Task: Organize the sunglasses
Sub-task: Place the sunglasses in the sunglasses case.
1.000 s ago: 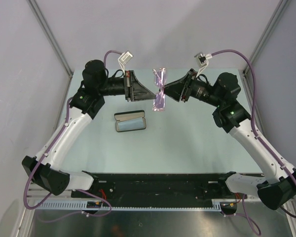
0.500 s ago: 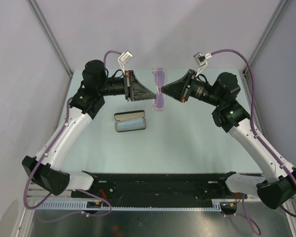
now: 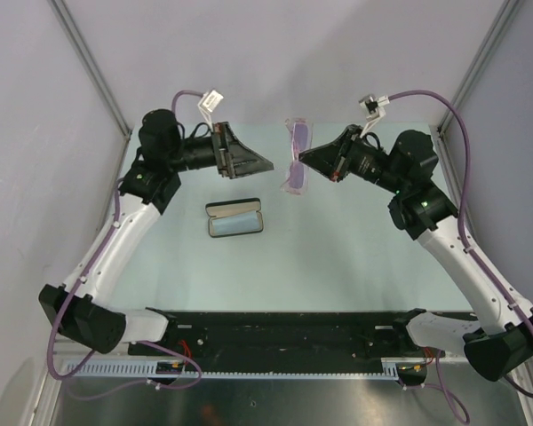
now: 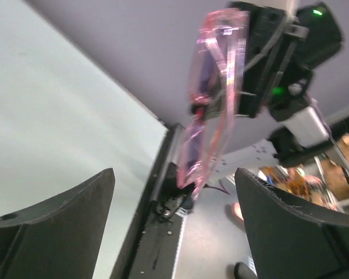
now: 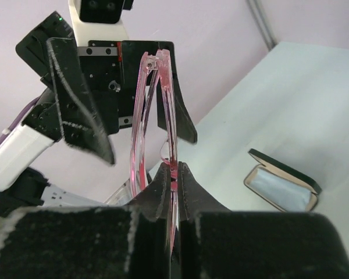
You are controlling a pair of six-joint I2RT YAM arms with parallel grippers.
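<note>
The sunglasses [image 3: 294, 160], with a thin pink frame and purple lenses, hang folded and flat in the air above the back of the table. My right gripper [image 3: 302, 161] is shut on them, its pads [image 5: 163, 180] pinching the frame [image 5: 172, 133] near the middle. My left gripper [image 3: 259, 165] stands open a short way to their left, touching nothing. In the left wrist view the sunglasses [image 4: 212, 104] hang beyond the tips of my spread fingers [image 4: 75, 209], with the right gripper [image 4: 279, 58] behind them.
A black oblong case [image 3: 235, 219] lies open on the pale green table [image 3: 338, 240], left of centre, with a light blue cloth [image 5: 282, 189] inside it. The black base rail [image 3: 284, 333] runs along the near edge. Grey walls enclose the back and sides.
My left gripper has opened, let go of the sunglasses and drawn back to the left. My right gripper has shut on them and carried them slightly right.
</note>
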